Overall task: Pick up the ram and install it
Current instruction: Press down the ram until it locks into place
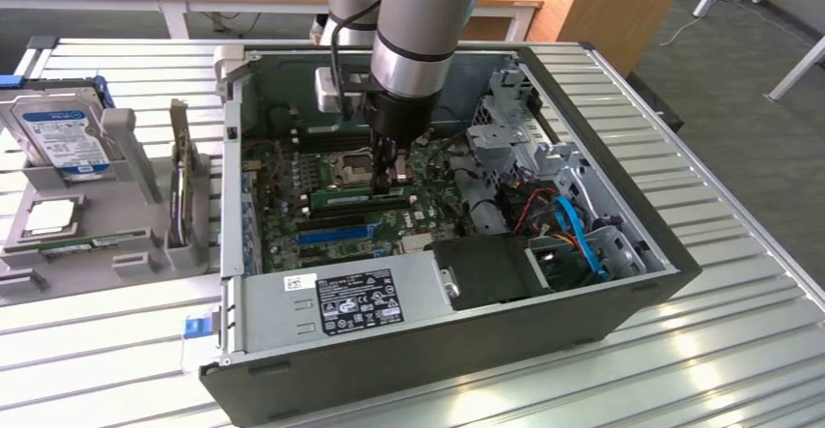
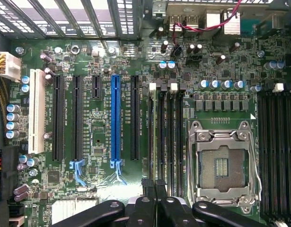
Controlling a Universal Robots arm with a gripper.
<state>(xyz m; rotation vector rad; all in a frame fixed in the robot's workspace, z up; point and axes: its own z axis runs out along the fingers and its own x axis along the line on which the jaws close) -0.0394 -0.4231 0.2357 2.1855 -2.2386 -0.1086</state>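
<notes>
While shut, tool [image 1: 390,179] presses ram [image 1: 365,196] into slot

The table [image 1: 722,283] is ribbed, bright metal with a dull sheen, and the computer case [image 1: 516,346] on it is dark matt sheet metal carrying a grey power supply [image 1: 342,302] with a paper label. The motherboard [image 2: 230,75] is matt green circuit board with black and blue plastic slots and a shiny metal CPU socket frame [image 2: 223,163]; the hand [image 2: 154,198] is glossy black.
</notes>
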